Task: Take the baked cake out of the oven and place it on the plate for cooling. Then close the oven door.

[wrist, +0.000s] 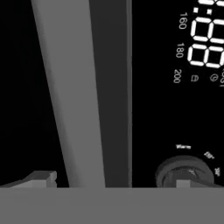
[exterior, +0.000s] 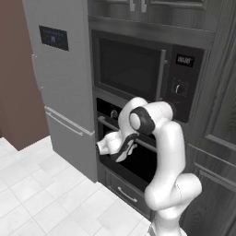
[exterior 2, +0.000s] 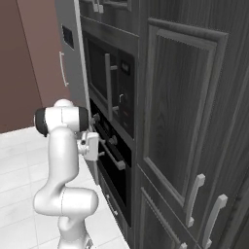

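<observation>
Fingers point(wrist: 111, 179) spread wide, empty, straddling the silver bar handle point(wrist: 72, 96) of the oven door point(exterior: 138, 159), tips level with a round knob point(wrist: 186, 170) and the lit display point(wrist: 205, 39). Oven point(exterior 2: 114, 160) sits below the microwave point(exterior: 133, 64); its door looks shut or nearly so. Cake presumably inside, unseen.

Step in hand, as judged: grasp the handle. Centre the bar between the tips, push in until it seats deep, close firmly, then pull out and down along the door's hinge arc rather than straight back.
</observation>
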You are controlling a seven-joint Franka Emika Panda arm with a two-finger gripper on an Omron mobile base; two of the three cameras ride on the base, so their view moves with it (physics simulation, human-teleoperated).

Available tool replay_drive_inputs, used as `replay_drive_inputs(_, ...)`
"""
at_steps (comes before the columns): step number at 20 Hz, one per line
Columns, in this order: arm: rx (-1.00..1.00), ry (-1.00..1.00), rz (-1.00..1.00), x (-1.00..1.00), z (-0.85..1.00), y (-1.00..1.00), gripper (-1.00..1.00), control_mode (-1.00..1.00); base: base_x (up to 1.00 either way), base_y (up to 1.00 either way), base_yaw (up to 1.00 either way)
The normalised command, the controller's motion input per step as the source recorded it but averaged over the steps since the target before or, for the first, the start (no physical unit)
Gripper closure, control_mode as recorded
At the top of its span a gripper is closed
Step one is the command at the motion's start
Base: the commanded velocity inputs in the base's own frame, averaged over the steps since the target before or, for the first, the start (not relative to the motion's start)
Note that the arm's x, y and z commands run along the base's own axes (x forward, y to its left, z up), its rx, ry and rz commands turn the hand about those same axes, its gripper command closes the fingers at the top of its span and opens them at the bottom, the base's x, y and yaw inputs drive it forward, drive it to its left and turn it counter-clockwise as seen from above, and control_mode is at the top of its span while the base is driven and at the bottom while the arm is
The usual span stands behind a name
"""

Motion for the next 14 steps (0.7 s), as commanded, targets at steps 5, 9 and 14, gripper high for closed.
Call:
replay_drive_inputs(5,-0.01,0.0,0.0,0.22,-0.23,-0.2,-1.0,-1.0,0.0,0.0,0.0)
replay_drive_inputs(9,-0.01,0.0,0.0,0.16,-0.28,-0.19,-1.0,-1.0,0.0,0.0,0.0)
replay_drive_inputs(14,-0.02,0.0,0.0,0.14,-0.3,-0.14,-1.0,-1.0,0.0,0.0,0.0)
